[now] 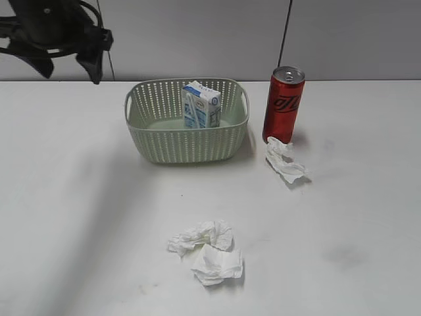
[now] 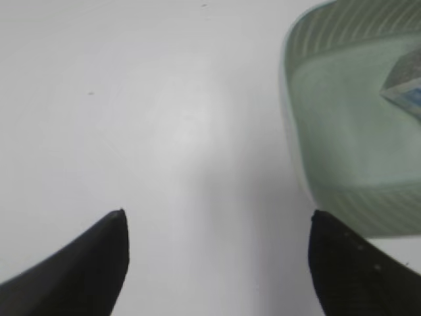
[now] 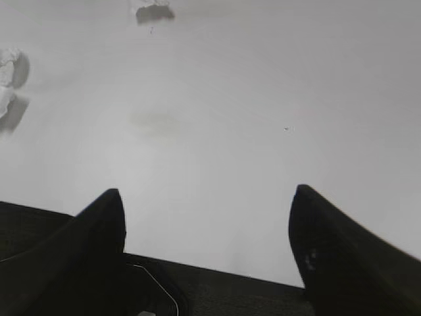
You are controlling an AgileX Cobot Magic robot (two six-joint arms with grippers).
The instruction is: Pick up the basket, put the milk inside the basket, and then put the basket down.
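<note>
The pale green basket (image 1: pixel 187 135) rests on the white table at the back middle. The white and blue milk carton (image 1: pixel 200 105) stands inside it, tilted a little. In the left wrist view the basket (image 2: pixel 309 151) fills the right side, with a corner of the milk (image 2: pixel 406 85) at the edge. My left gripper (image 1: pixel 69 69) is open and empty, raised at the upper left, away from the basket; its fingertips (image 2: pixel 217 220) frame bare table. My right gripper (image 3: pixel 205 197) is open and empty over bare table; it does not show in the exterior view.
A tall red soda can (image 1: pixel 283 104) stands right of the basket. A crumpled tissue (image 1: pixel 285 160) lies in front of the can. Two more tissues (image 1: pixel 207 250) lie near the front middle. Tissues (image 3: pixel 10 79) also show at the right wrist view's left edge.
</note>
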